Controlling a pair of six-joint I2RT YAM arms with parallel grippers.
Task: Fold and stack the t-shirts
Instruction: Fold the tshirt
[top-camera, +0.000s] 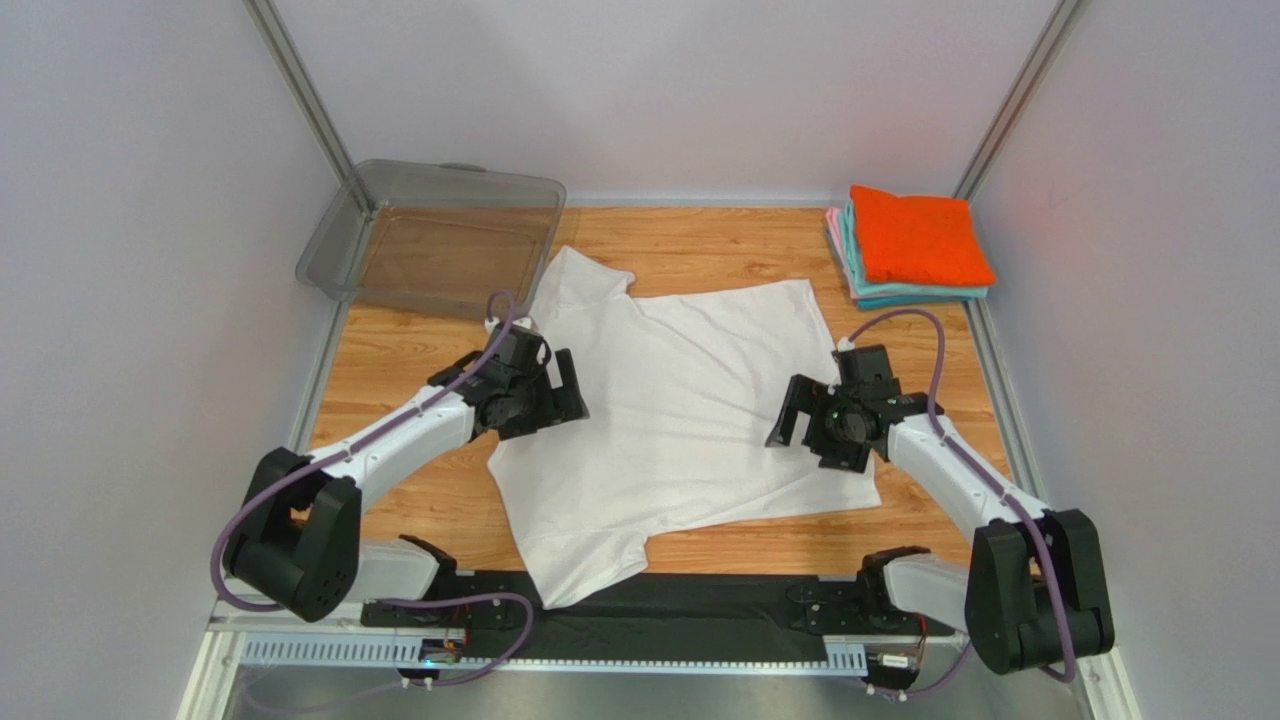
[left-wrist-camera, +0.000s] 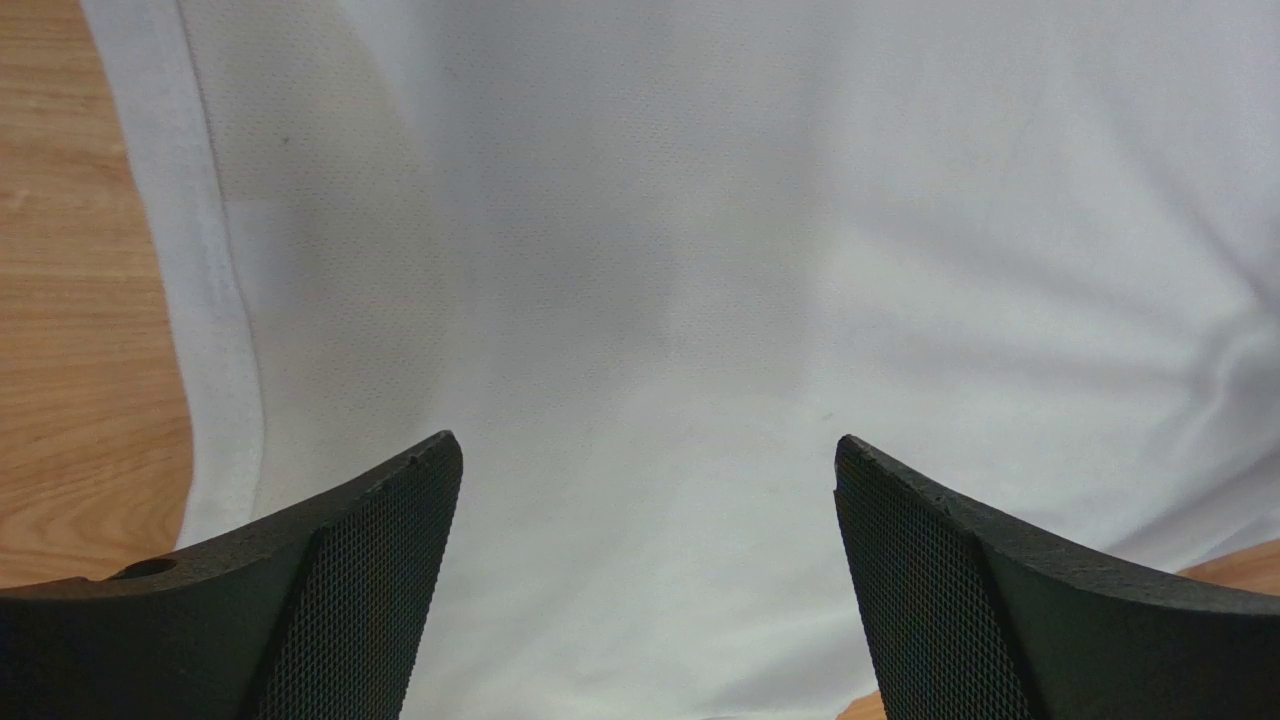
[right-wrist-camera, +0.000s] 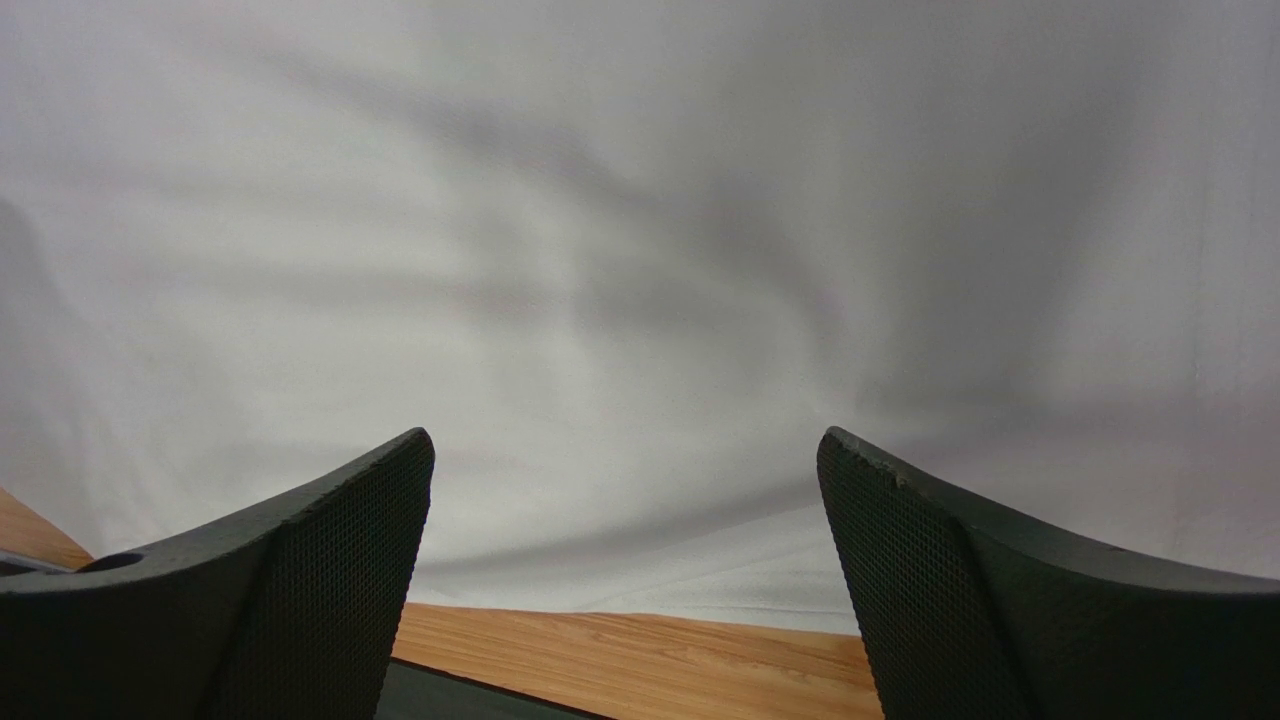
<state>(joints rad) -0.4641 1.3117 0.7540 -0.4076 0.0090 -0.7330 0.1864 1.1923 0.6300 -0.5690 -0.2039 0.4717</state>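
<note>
A plain white t-shirt lies spread out on the wooden table, one sleeve toward the bin and one toward the near edge. It fills the left wrist view and the right wrist view. My left gripper is open and empty over the shirt's left edge; it also shows in the left wrist view. My right gripper is open and empty over the shirt's right part; it also shows in the right wrist view. A stack of folded shirts, orange over teal and pink, sits at the back right.
A clear grey plastic bin stands at the back left, near the shirt's far sleeve. Grey walls close in on both sides. A black strip runs along the near table edge under the shirt's lower sleeve.
</note>
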